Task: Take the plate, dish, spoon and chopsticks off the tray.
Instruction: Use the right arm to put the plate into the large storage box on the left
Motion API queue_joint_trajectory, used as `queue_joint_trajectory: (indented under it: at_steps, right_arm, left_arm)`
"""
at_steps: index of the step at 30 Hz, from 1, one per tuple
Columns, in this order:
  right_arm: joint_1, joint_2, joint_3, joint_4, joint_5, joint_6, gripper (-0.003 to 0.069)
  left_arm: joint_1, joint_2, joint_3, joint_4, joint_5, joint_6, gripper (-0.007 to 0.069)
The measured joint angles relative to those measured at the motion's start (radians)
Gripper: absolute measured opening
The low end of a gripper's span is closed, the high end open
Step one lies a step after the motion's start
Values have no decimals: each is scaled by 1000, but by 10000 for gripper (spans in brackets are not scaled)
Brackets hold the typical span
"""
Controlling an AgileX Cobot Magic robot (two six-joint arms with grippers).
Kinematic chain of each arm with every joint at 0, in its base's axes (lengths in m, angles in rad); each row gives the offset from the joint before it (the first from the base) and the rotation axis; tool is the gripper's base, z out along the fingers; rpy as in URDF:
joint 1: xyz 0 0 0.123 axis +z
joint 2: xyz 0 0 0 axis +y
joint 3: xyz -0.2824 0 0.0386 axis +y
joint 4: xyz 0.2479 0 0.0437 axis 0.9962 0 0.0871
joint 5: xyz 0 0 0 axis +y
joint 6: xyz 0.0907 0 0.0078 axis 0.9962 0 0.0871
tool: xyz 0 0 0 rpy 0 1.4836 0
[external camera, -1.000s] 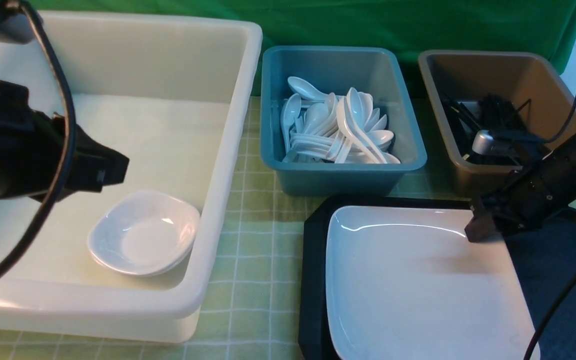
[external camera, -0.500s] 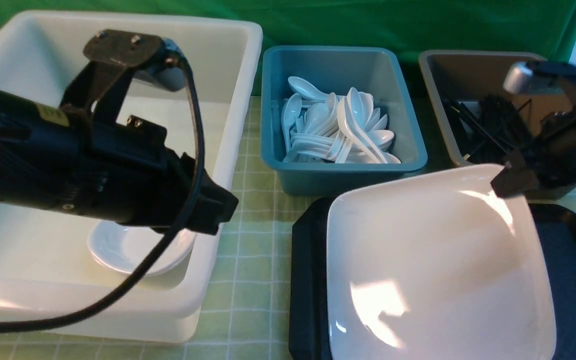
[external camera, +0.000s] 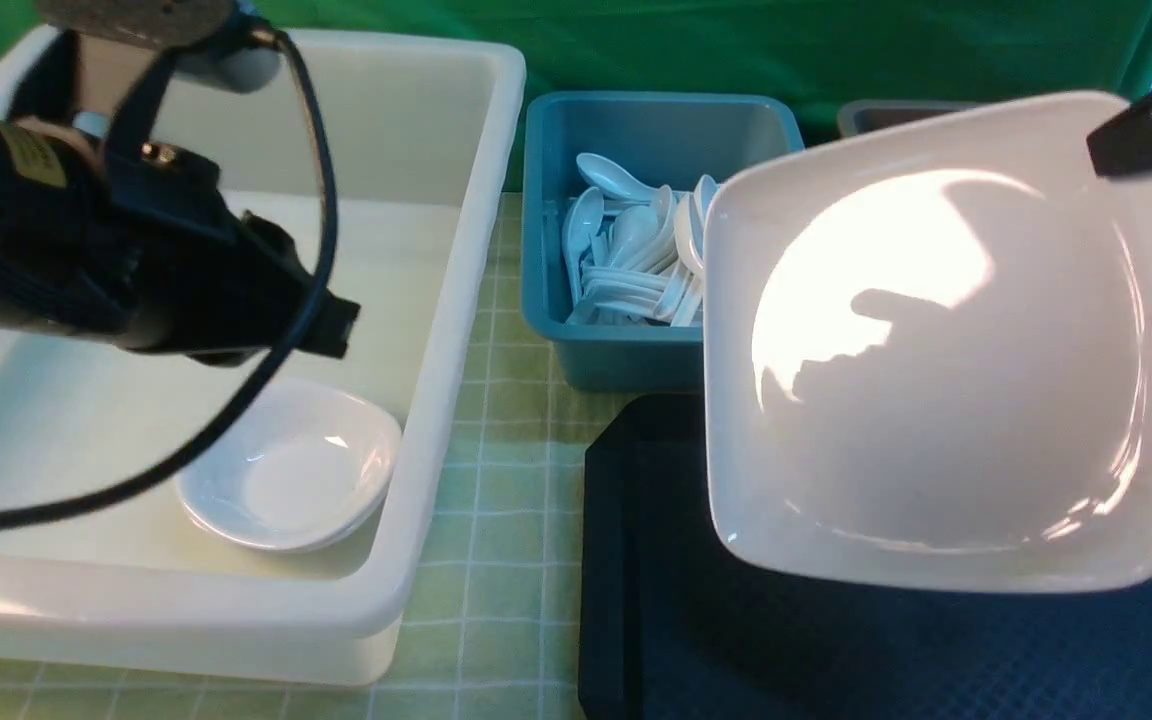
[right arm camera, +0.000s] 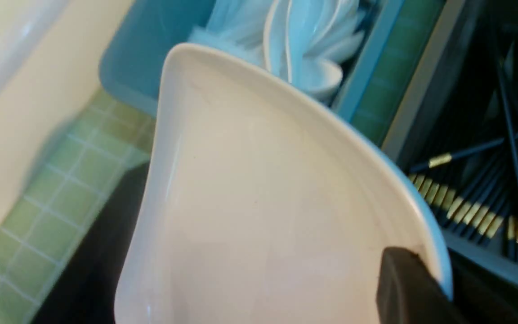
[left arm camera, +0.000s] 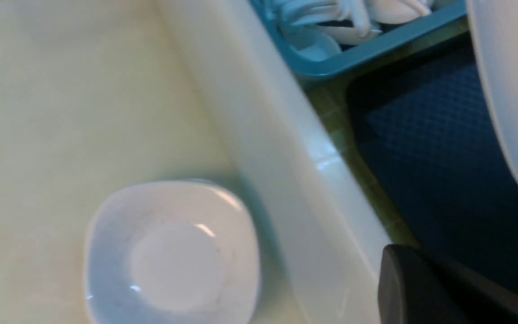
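Front view: at the tabletop's left edge the left gripper (external camera: 334, 330) hangs over the big white tub (external camera: 456, 300), its jaws pressed together with nothing between them. Below it, near the tub's near right corner, a small dish (external camera: 291, 470) lies flat on the tub's floor. Just right of the tub, toward the tabletop's far edge, a teal bin (external camera: 656, 135) holds a pile of white spoons (external camera: 626, 260). In front of the bin the black tray (external camera: 836, 650) sits at the tabletop's near edge on the green checked cloth (external camera: 516, 520). The plate (external camera: 946, 350) is held in the air over the tray, tilted steeply with its hollow face toward the camera, and it hides part of the bin. The right gripper (external camera: 1131, 140) pinches the plate's upper right corner; the right wrist view shows one dark finger (right arm camera: 403, 288) lying on the inside of the rim. Toward the tabletop's far right corner, a brown tub (external camera: 876, 115) holds black chopsticks (right arm camera: 475, 198) with gold bands.
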Motion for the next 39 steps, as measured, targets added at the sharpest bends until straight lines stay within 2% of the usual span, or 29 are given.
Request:
queue_joint_trajectory:
  at_steps: [7, 9, 14, 24, 29, 39]
  right_arm:
    - [25, 60, -188, 188, -48, 3, 22]
    - [69, 120, -277, 232, -72, 9, 22]
    - [223, 318, -506, 276, -170, 18, 22]
    - [464, 754, -898, 288, -424, 45, 22]
    - [519, 910, -1002, 289, -539, 57, 22]
    - [583, 1024, -1012, 281, -703, 4, 22]
  left_arm:
    - [280, 0, -1, -32, 1, -15, -17]
    - [377, 0, -1, -110, 1, 21, -17]
    - [518, 0, -1, -260, 24, 106, -17]
    - [552, -2, -1, -305, 110, 107, -17]
    - [602, -44, -1, -293, 124, 74, -17]
    - [661, -116, -1, -254, 123, 74, -17]
